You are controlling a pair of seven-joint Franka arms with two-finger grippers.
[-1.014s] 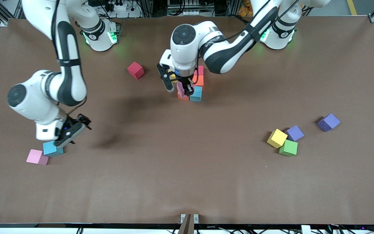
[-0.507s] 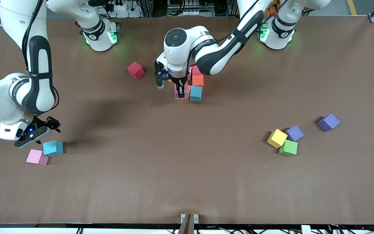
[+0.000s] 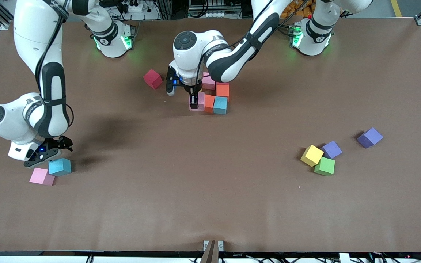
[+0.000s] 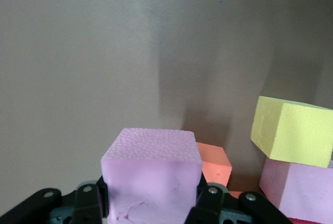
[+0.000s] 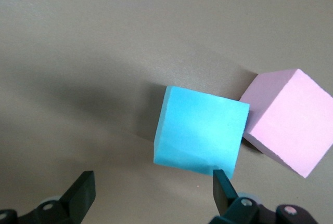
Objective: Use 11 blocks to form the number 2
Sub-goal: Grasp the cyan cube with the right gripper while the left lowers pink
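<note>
Front view, upper centre: six blocks (image 3: 221,95) placed; left hand (image 3: 194,103) clamped on a pink block (image 3: 200,99), adding the seventh. Right hand (image 3: 46,156), fingers apart, hovers by the blue block (image 3: 60,166) at lower left; seven remain loose.

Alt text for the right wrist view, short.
The open right gripper hangs over a light blue cube on the brown table. A pink cube sits beside the blue one, corner to corner.
</note>
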